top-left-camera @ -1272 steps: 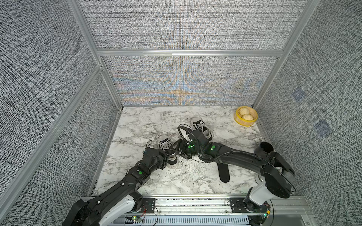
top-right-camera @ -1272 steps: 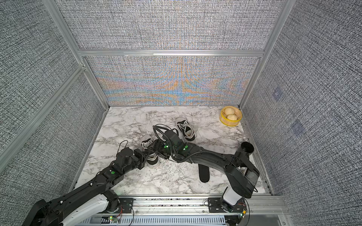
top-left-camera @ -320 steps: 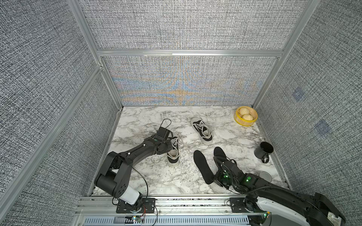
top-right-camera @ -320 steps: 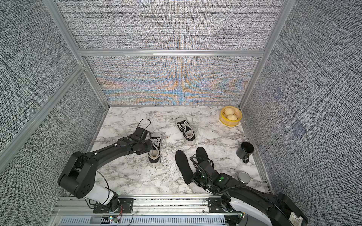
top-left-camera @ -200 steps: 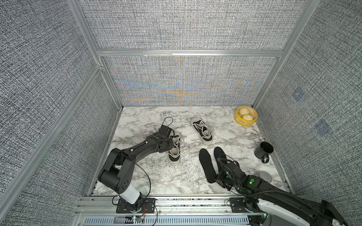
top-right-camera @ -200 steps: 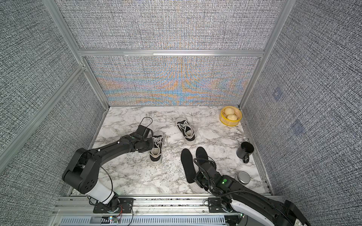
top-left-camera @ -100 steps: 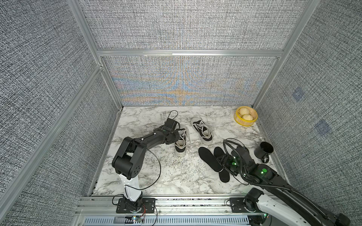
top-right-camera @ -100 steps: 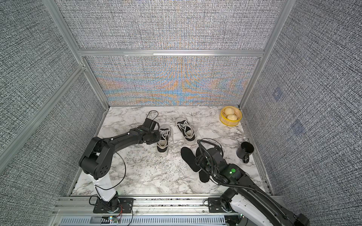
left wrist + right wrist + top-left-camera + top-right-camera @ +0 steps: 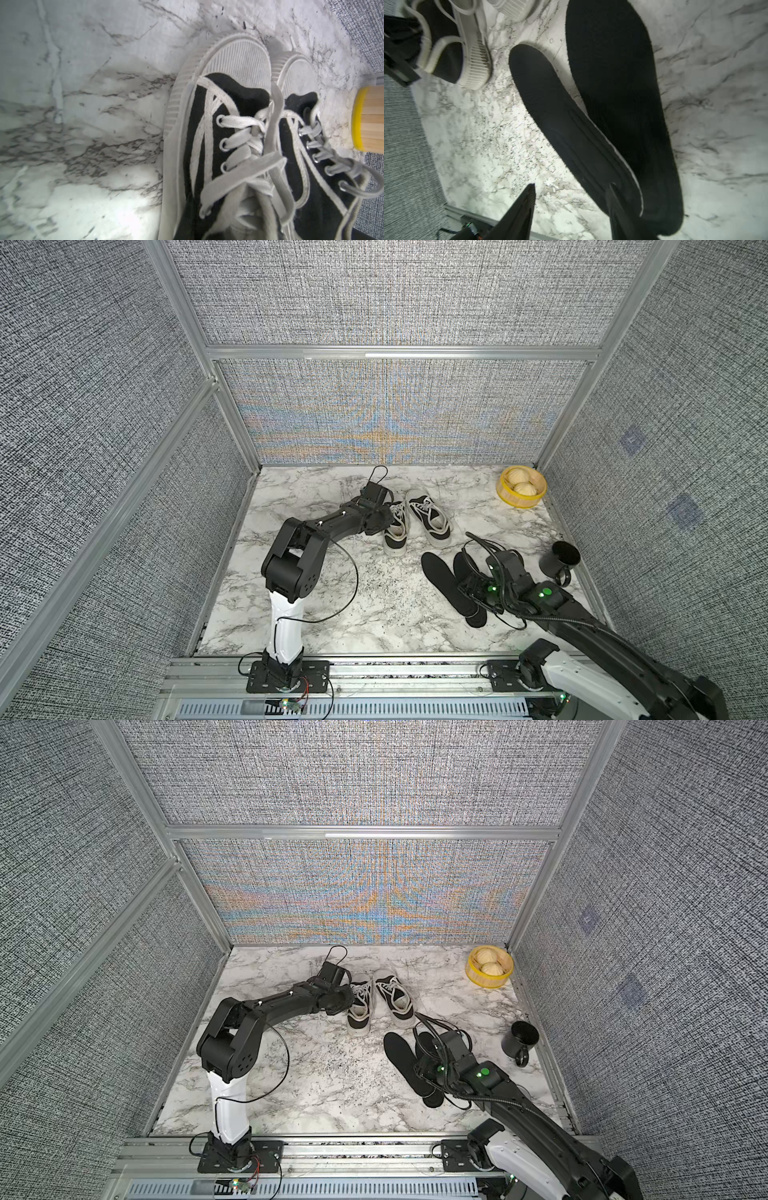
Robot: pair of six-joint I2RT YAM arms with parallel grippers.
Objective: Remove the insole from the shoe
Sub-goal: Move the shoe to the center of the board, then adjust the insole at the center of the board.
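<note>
Two black canvas shoes with white laces stand side by side in both top views. My left gripper [image 9: 386, 517] is shut on the left side of the left shoe [image 9: 395, 531], whose laces fill the left wrist view [image 9: 218, 145]; its fingers are hidden there. One black insole [image 9: 440, 580] lies flat on the marble, its heel end overlapping a second insole [image 9: 461, 566]. My right gripper [image 9: 471, 599] hovers open over their heel ends [image 9: 571, 193]. One finger [image 9: 614, 199] is above the first insole [image 9: 560, 114], and bare marble shows between the jaws.
The other shoe [image 9: 430, 518] touches the held one. A yellow-rimmed bamboo basket [image 9: 519, 502] with buns sits in the back right corner. A black mug [image 9: 559, 562] stands by the right wall. Fabric walls enclose the table, with a metal rail along the front.
My left gripper has dragged the shoe back and to the right, up against the other shoe. My right gripper carried the insole beside the second one, opened and let it go.
</note>
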